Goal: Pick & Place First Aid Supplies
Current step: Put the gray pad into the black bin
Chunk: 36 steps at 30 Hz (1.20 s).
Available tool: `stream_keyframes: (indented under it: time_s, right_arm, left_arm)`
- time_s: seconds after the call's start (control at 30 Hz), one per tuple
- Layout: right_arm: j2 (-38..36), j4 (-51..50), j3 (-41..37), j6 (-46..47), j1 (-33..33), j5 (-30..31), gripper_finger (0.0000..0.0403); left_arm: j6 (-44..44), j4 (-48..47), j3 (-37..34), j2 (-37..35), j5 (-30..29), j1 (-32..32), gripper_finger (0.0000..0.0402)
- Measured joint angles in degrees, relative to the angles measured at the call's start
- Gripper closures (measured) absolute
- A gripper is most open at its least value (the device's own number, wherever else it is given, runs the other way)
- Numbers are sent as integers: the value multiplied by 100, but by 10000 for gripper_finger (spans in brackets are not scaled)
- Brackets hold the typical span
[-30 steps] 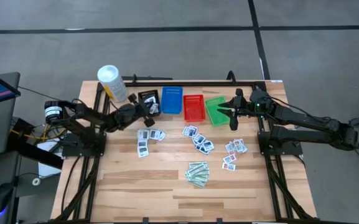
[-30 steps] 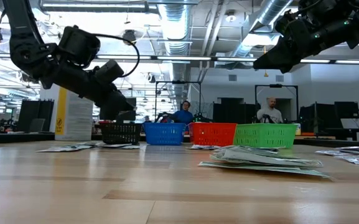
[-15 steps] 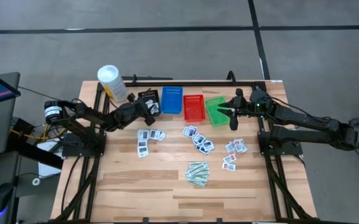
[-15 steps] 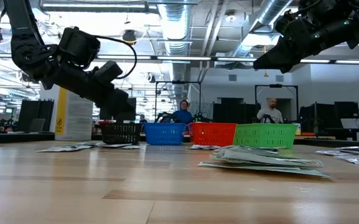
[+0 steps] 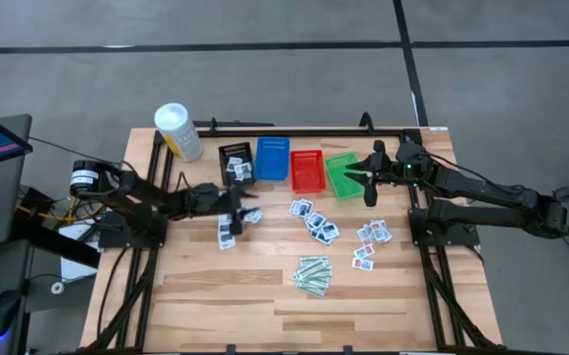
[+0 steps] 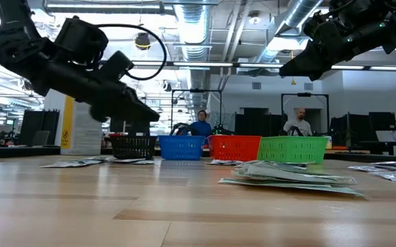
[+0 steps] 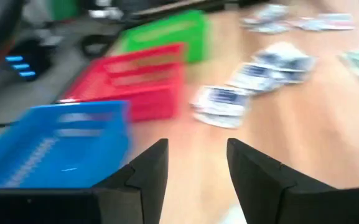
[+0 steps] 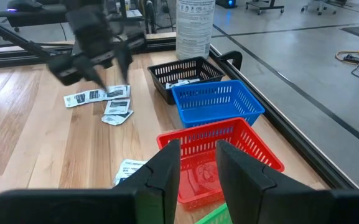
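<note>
The first aid supplies lie in groups on the wood table: white packets at the left [image 5: 229, 227], in the middle [image 5: 314, 219] and at the right [image 5: 371, 239], and pale-green strips [image 5: 314, 274] nearer the front. White packets lie in the black basket [image 5: 233, 154]. My left gripper [image 5: 248, 210] hangs open just above the left packets, with nothing between its fingers [image 7: 148, 171]. My right gripper [image 5: 367, 187] waits open and empty in the air beside the green basket [image 5: 341, 176].
Blue [image 5: 272, 158] and red [image 5: 307, 171] baskets stand between the black and the green one in a row along the far edge. A tall white tub [image 5: 177, 131] stands at the far left corner. People show in the room behind the table [image 6: 202, 125].
My left gripper has opened over the black basket. It then swung away from it toward the table's near edge and a little to the right, tipping more level, and now hangs over the left group of packets. My right arm kept still.
</note>
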Motion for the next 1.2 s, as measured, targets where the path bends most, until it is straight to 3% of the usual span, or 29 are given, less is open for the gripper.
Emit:
stream_keyframes:
  time_s: [0.2,0.47,0.7,0.97,1.2]
  right_arm:
    - [180,54,0,-1,0,-1,305]
    - [1086,605,0,-1,0,-2,305]
    - [1763,1006,0,-4,0,-2,305]
    - [1873,1075,0,-153,0,0,305]
    - [1827,1078,0,-153,0,-2,305]
  left_arm:
    - [-115,-196,-156,0,337,-234,251]
    - [-239,-494,-159,4,341,-275,266]
    - [-824,-1417,-159,9,341,-287,280]
    - [-911,-1662,-159,9,263,-708,286]
    - [-883,-1814,-161,9,-167,-893,286]
